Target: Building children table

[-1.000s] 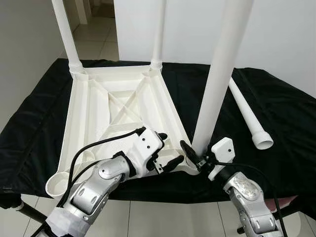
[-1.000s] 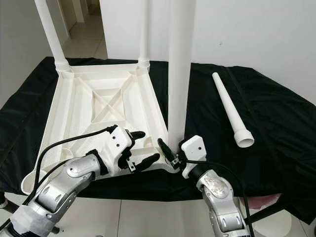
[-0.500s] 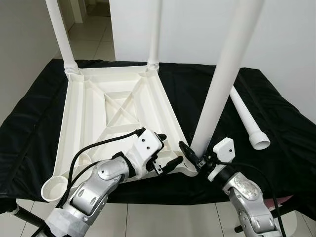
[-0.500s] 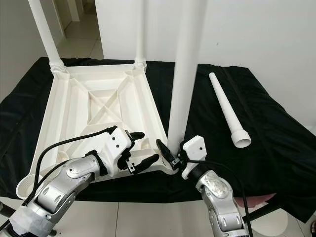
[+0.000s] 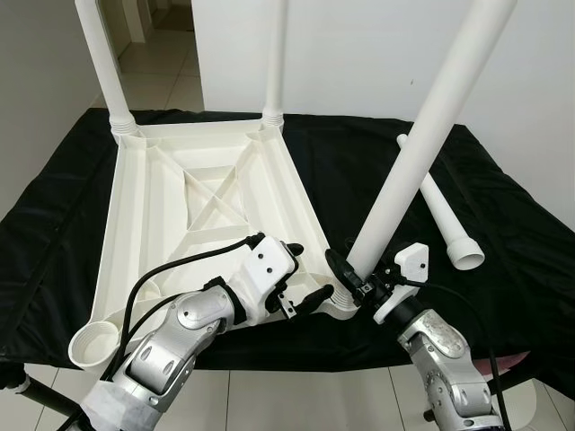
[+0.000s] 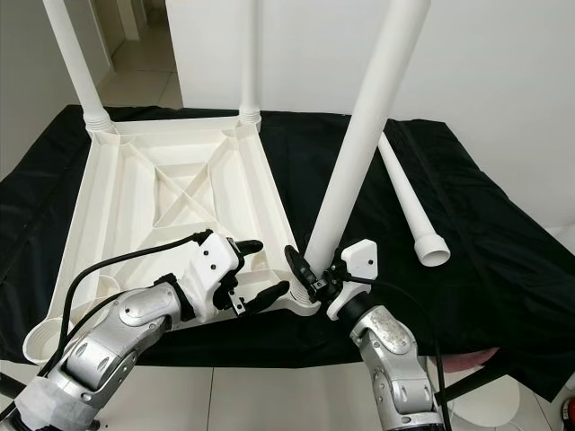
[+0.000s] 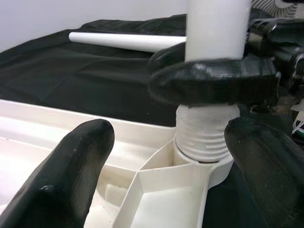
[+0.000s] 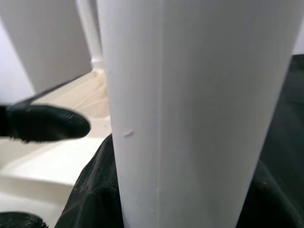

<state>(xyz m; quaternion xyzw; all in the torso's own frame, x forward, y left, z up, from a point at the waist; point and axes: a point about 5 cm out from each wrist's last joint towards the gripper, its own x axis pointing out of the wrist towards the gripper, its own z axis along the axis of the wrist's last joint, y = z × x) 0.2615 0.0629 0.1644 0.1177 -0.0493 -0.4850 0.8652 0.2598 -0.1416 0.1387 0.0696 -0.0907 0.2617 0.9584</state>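
**Third leg held tilted at the near corner socket**

The white children's table top (image 5: 202,206) lies upside down on a table draped in black cloth (image 5: 530,260), its ribbed underside facing up. Two white legs stand upright in the far corners, the far left leg (image 5: 101,63) and the far right leg (image 5: 274,58).

At the near right corner, the right gripper (image 5: 352,280) is clamped around the base of a third leg (image 5: 422,153), which leans away to the robot's right instead of standing straight. In the left wrist view its threaded end (image 7: 205,135) sits in the corner socket (image 7: 199,164).

The left gripper (image 5: 305,274) rests on the table top's near edge just beside that corner, its fingers (image 7: 71,175) spread apart and holding nothing.

A fourth leg (image 5: 440,211) lies loose on the cloth to the right, well apart from the table top. The near left socket (image 5: 92,346) stands empty.
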